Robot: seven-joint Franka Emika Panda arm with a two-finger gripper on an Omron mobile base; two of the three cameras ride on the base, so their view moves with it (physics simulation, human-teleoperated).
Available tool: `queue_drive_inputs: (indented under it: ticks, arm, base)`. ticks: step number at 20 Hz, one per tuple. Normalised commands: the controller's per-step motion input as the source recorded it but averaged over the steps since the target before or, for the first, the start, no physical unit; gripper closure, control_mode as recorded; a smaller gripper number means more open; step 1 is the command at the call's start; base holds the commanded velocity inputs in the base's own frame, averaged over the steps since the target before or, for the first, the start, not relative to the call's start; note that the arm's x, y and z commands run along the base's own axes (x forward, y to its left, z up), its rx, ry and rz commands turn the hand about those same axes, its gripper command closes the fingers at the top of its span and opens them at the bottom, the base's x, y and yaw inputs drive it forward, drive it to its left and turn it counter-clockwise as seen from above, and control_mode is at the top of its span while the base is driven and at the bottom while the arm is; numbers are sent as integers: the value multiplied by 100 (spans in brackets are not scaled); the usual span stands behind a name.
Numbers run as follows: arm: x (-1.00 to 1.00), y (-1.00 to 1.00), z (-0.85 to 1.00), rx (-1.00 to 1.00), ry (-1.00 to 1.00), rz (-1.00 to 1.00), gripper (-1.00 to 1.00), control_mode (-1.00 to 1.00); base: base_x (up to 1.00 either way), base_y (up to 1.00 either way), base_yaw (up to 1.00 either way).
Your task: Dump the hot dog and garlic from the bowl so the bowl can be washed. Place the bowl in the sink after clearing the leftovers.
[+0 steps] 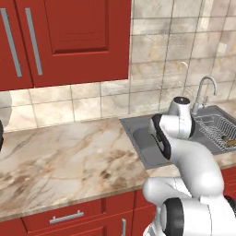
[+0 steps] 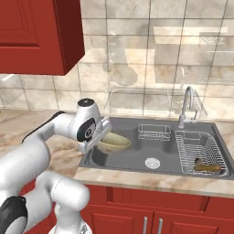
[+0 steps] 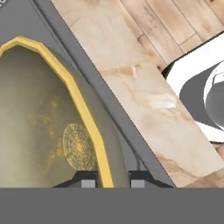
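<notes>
Bowl point(image 3: 48, 127) rim sits pinched between the gripper point(image 3: 113, 178) fingertips at the bottom of the hand view; in the right base view it hangs at frame centre over the sink point(image 2: 132, 160), with a hot dog point(image 2: 206, 167) in the wire rack point(image 2: 199, 152) at lower right.

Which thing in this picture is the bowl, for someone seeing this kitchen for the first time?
Find the dark grey sink set in the marble counter, with the chrome faucet at its back edge. At the sink's left end, the pincer is shut on the rim of the bowl. It is round, shallow and olive-yellow with a paler rim, unlike the wire dish rack at the right end.
</notes>
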Motion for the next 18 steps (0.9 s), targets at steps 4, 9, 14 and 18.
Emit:
queue_drive_inputs:
  ticks: [4, 9, 14, 18]
  arm:
    - [-3, -79, -9, 26, 21, -37, 100, -100]
    - [2, -18, -8, 1, 0, -8, 100, -100]
    - [32, -60, -44, 0, 0, -13, 100, -100]
    - [31, -22, -20, 0, 0, -13, 100, -100]
  base:
    - [0, 0, 0]
    - [0, 0, 0]
    - [0, 0, 0]
    - [0, 0, 0]
